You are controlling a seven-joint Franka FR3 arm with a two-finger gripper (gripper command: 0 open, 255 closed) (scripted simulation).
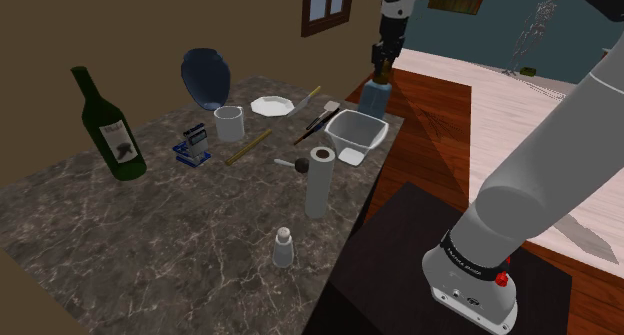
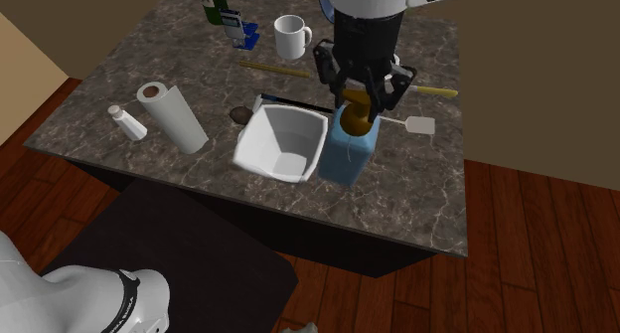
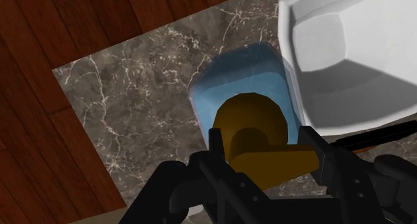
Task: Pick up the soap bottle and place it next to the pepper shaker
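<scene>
With black claw (image 2: 360, 102) pinches brown pump of blue soap bottle (image 2: 346, 157); stands on marble table (image 2: 149, 53) at white bowl's (image 2: 260, 132) three o'clock in second exterior view, pepper shaker (image 2: 127, 122) at nine o'clock

Clearances, shoulder view. The white bowl (image 1: 355, 133) stands just beside the soap bottle (image 1: 374, 97) and blocks its near-left side. The bottle's right side faces the open table (image 1: 150, 223) edge. 1 upright paper roll (image 1: 320, 181) stands between the white bowl and the pepper shaker (image 1: 283, 249). Bare marble lies left of the shaker, as far as the wine bottle (image 1: 112, 131).
</scene>
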